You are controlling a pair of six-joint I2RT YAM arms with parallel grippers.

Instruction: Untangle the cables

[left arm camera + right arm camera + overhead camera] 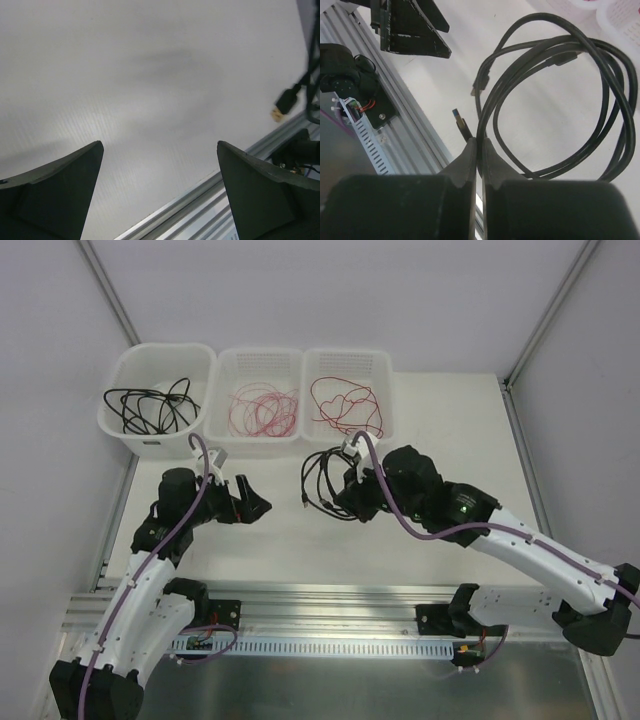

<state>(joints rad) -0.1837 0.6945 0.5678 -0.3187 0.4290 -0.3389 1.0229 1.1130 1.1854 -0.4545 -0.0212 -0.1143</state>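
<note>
My right tool (479, 145) pinches the black cable (563, 57), left tool (160, 150) spread wide — one careless pull could cinch its loops into a knot.

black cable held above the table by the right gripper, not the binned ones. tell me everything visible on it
The black cable is thin, round and looks rubbery. It is wound in a loose coil of several overlapping loops and hangs in the air above the white table. Two ends show: a gold-tipped USB-style plug and a smaller plug, both loose at the coil's edge. The right gripper is shut on the cable at that same edge. Nothing else touches it.
</note>
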